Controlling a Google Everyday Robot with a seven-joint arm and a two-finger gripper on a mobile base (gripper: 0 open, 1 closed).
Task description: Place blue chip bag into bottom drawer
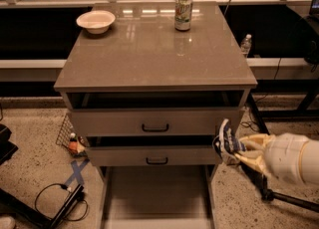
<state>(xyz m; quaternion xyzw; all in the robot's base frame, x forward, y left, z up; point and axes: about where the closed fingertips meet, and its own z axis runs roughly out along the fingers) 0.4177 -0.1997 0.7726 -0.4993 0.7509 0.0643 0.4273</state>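
Dark-blue crumpled foil chip bag [225, 139] hangs clamped between the jaws of the cream gripper [235, 151], beside the right end of the middle drawer [157, 156], higher than the open grey-beige bottom drawer [154, 195].

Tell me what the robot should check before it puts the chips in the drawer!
1. The hand grips the blue chip bag, at the right of the cabinet: ok.
2. The bottom drawer is pulled open: ok.
3. Room on the part of the drawer floor that shows: ok.
4. Bag over the open drawer: not ok, it hangs by the right end of the middle drawer.
5. Bag will clear the middle drawer on the way in: cannot tell.
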